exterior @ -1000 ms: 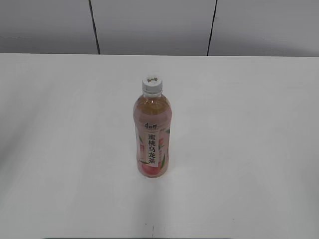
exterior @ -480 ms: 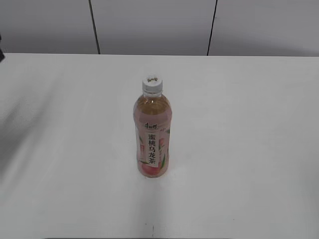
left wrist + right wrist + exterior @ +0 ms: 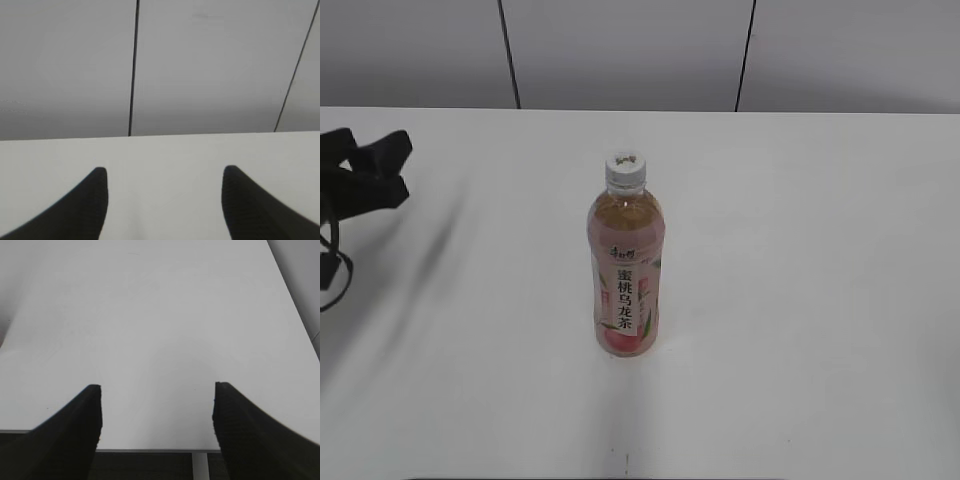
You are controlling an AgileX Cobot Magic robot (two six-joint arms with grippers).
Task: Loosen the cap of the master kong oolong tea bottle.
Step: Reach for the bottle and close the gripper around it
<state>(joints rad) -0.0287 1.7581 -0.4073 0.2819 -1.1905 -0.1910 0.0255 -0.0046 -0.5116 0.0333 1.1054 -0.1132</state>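
Both pairs of fingers (image 3: 90, 210) gape empty; your small ribbed white plastic cap (image 3: 625, 170) on the slim clear peach-labelled tea bottle (image 3: 625, 270) is untouched.

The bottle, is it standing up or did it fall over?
Standing up. The bottle rests on its base on the table, cap on top.

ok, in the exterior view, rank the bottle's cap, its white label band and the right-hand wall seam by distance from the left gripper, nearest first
1. cap, atop the bottle mid-table, right of the left gripper.
2. white label band, lower on the master kong oolong tea bottle; only a little farther than the cap.
3. right-hand wall seam, on the back wall beyond the table.
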